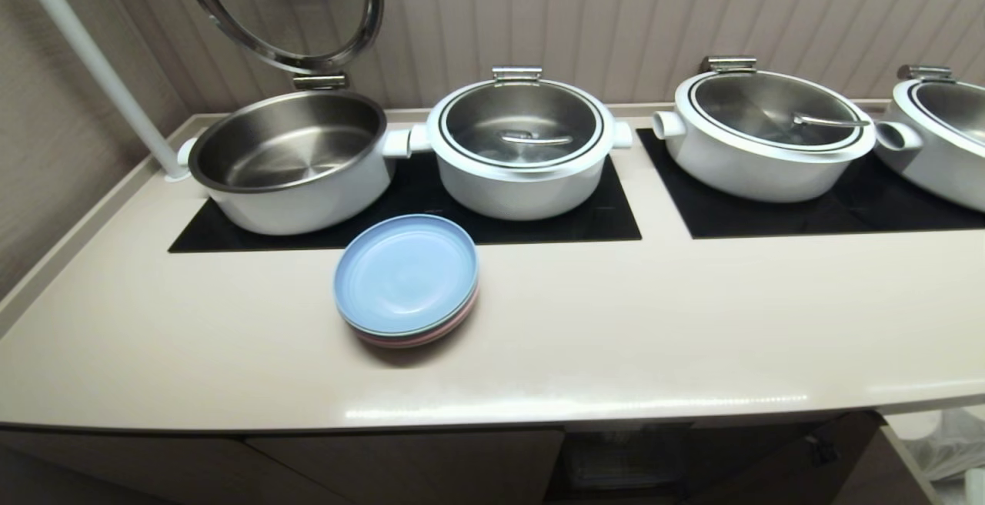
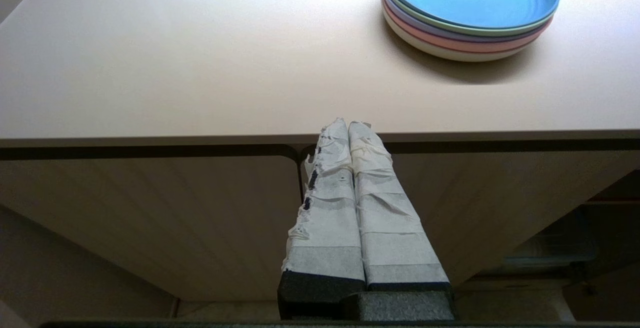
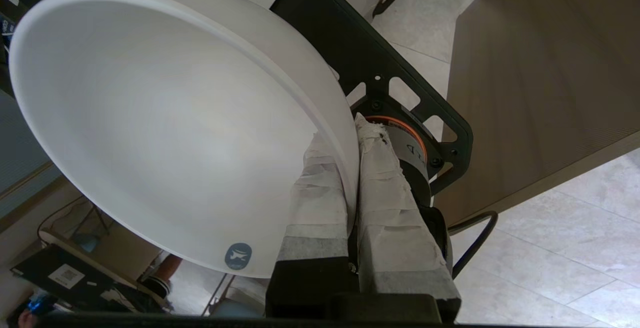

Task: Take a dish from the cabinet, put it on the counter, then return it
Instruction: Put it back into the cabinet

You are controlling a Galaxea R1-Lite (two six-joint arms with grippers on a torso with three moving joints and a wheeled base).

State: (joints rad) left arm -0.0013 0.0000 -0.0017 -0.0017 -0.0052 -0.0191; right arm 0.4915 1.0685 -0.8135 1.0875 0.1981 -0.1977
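On cream counter: blue plate stack; pots behind.

- A stack of pastel plates, blue on top, lies just in front of the left black glass panel.
- Four white steel-lined pots stand in a row; the leftmost pot has its round lid raised.
- A white pole leans at far left.
- Pale floor tiles.
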